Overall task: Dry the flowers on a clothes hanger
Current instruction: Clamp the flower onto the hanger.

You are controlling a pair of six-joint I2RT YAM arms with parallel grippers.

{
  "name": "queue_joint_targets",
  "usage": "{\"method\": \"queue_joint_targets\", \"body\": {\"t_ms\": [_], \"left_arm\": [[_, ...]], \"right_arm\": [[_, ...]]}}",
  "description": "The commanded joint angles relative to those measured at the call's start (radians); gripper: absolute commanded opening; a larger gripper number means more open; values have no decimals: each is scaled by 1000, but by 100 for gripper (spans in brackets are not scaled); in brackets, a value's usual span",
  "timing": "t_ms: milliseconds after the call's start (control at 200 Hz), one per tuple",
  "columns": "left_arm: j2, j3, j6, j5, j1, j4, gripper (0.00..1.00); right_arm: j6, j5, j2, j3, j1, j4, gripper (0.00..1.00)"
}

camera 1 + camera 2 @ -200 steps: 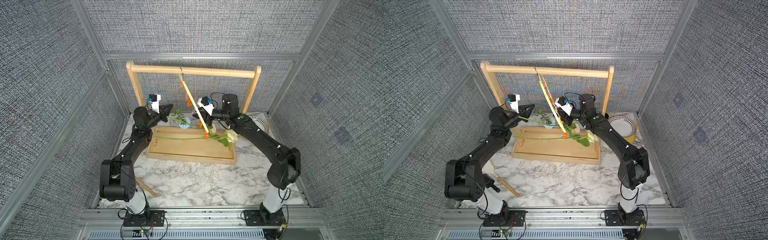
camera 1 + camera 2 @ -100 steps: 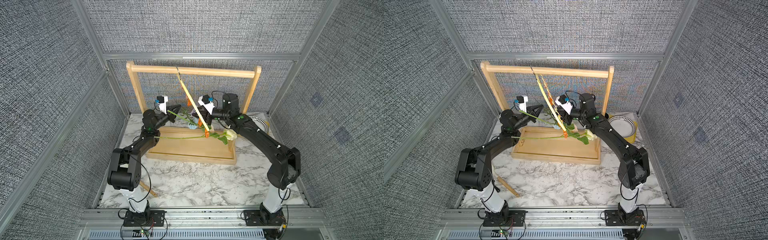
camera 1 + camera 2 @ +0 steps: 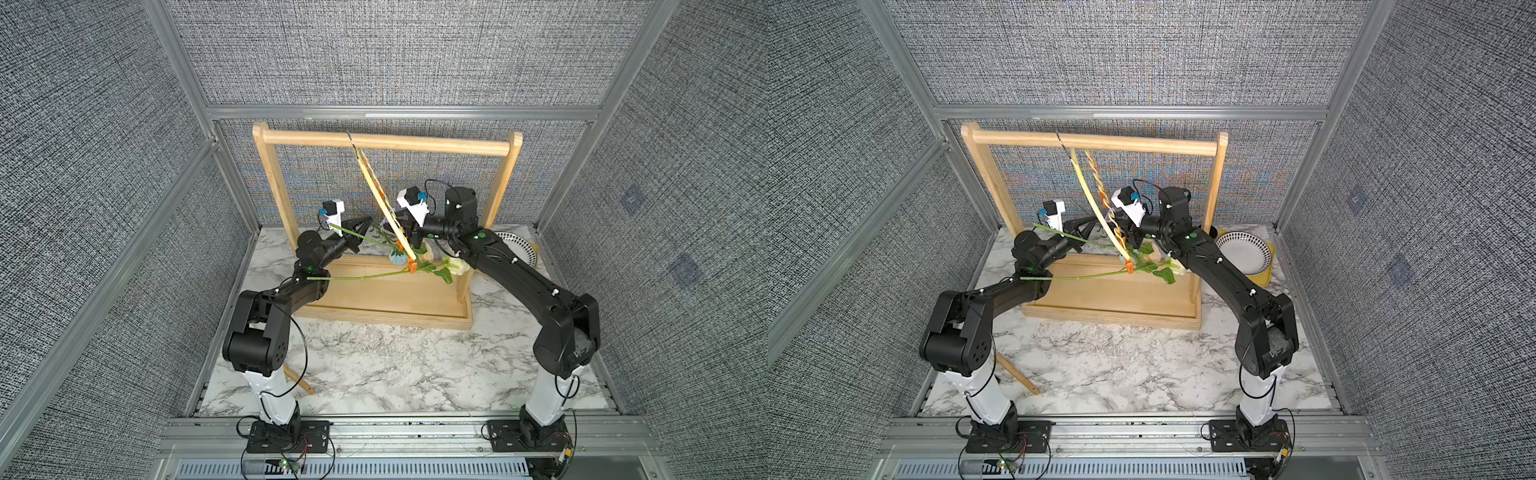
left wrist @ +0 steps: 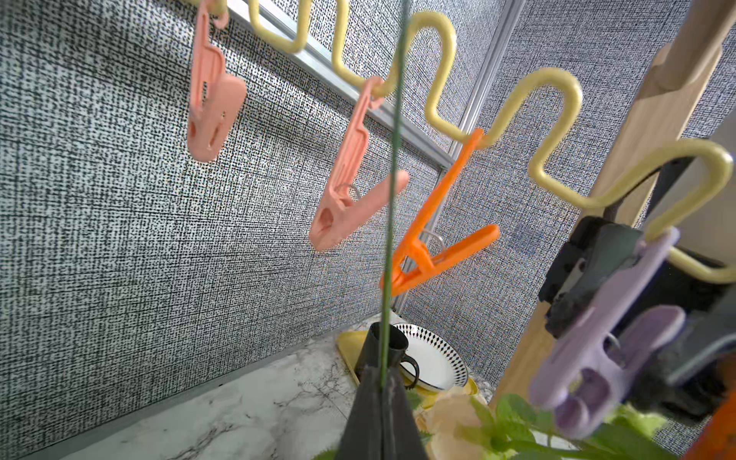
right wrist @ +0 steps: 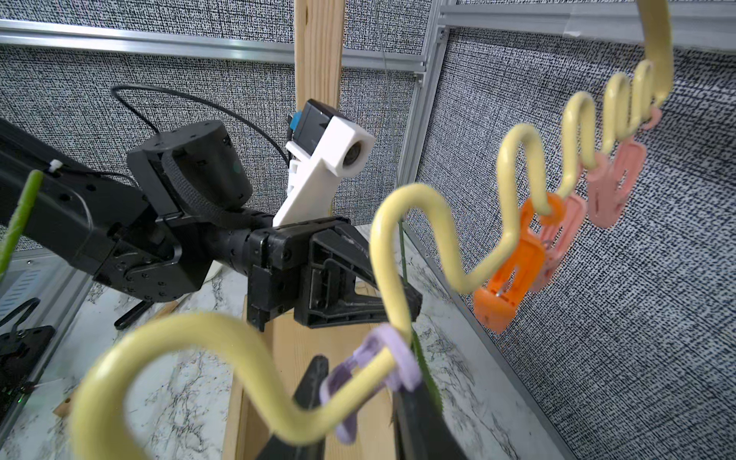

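The pale yellow clothes hanger (image 3: 380,199) (image 3: 1094,203) hangs tilted from the rack's top bar. My left gripper (image 3: 365,222) (image 4: 383,384) is shut on the thin green stem (image 4: 392,191) of the blue flower (image 3: 397,258), left of the hanger; the stem crosses in front of an orange clip (image 4: 438,247). My right gripper (image 3: 399,232) (image 5: 358,382) is part open at the purple clip (image 5: 374,366) (image 4: 589,358). The cream-white rose (image 3: 457,266) hangs by its stem from an orange clip (image 3: 412,266) at the hanger's low end. A peach rose (image 4: 450,414) hangs by its stem from another orange clip.
The light-wood rack (image 3: 386,143) stands on its wooden tray base (image 3: 386,303) at the back. A patterned plate (image 3: 1246,251) and a black mug (image 4: 388,350) sit at the back right. A wooden stick (image 3: 299,380) lies near the left arm's base.
My left arm has swung right toward the hanger, carrying the thin stem with it. The right arm and the clipped white rose have stayed put.
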State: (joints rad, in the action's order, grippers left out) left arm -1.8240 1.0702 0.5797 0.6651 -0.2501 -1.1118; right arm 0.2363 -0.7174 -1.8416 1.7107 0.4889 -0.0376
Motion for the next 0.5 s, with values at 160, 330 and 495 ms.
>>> {"method": "queue_joint_targets", "body": {"t_ms": [160,330,495], "left_arm": [[29,-32,5,-29,-18,-105,2],[57,-44,5,-15,-21,-118,2],[69,-55,14,-2,-21,-141,2]], "right_arm": [[-55,46,-3,-8,4,-83,29],[-61,43,-14,2,8,-85,29],[-64,47,-18,10,10,-92,26]]}}
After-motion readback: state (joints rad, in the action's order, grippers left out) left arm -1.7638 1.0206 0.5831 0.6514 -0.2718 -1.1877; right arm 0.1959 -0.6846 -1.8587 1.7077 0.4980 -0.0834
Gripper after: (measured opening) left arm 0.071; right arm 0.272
